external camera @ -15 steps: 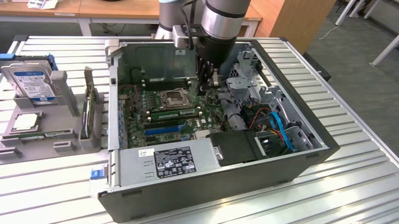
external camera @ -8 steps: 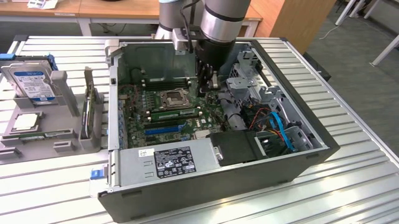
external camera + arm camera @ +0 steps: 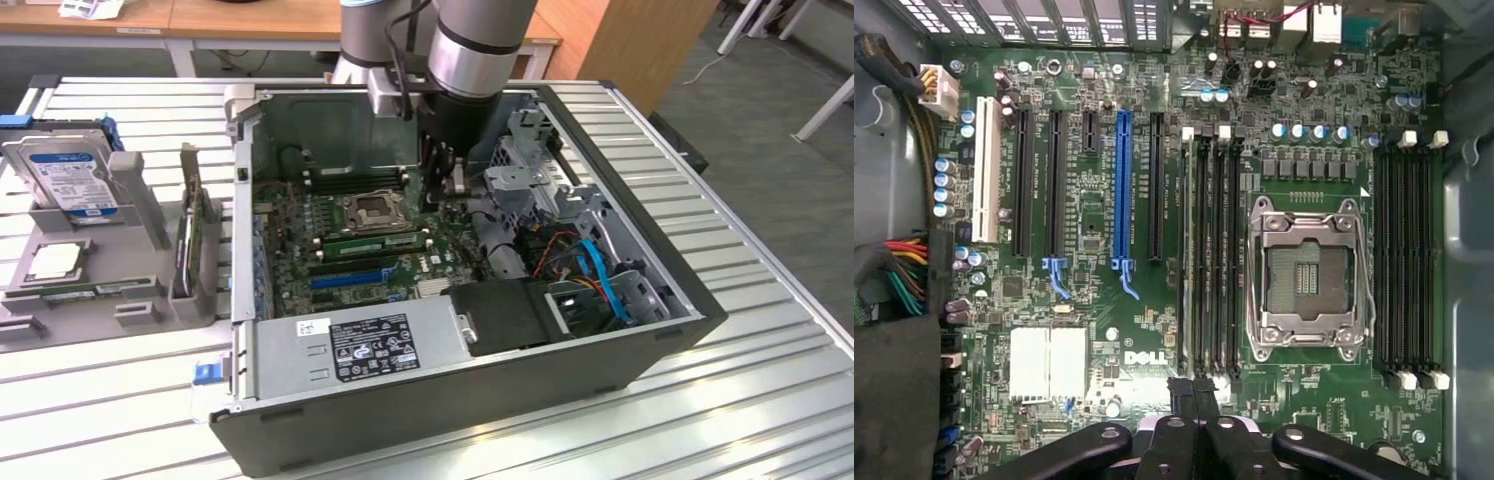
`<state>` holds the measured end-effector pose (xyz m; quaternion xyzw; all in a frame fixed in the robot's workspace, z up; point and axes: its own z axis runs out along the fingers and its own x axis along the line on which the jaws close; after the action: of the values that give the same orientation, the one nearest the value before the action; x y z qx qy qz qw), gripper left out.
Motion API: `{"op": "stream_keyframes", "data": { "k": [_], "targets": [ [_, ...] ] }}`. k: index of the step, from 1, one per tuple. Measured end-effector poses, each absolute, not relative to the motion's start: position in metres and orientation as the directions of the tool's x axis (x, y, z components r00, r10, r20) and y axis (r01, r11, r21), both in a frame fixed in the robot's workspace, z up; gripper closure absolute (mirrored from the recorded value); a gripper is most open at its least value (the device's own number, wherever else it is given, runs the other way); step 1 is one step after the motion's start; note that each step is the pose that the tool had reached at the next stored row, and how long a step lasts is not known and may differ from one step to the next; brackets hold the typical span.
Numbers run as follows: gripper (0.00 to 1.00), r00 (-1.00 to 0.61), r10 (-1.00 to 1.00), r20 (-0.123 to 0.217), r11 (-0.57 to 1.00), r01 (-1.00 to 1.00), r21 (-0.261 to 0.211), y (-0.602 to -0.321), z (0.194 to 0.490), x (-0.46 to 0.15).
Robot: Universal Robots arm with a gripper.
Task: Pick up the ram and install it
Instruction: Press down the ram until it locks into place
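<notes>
Ram (image 3: 375, 243), thin green stick, seated flat in motherboard (image 3: 1104, 330) slot

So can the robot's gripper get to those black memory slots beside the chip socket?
Probably yes. The computer case lies open on top, the shut gripper hangs right over the motherboard, and nothing covers the memory slots.

Green ram (image 3: 375, 242) seated in slot
</notes>
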<state>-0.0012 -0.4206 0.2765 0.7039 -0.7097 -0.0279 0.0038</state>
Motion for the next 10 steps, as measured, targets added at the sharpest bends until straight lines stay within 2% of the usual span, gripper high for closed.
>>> {"op": "stream_keyframes", "data": {
  "k": [10],
  "targets": [
    [0.90, -0.009, -0.999, -0.034, 0.008, -0.999, 0.045, -0.4206, 0.2702, -0.0012]
  ]
}}
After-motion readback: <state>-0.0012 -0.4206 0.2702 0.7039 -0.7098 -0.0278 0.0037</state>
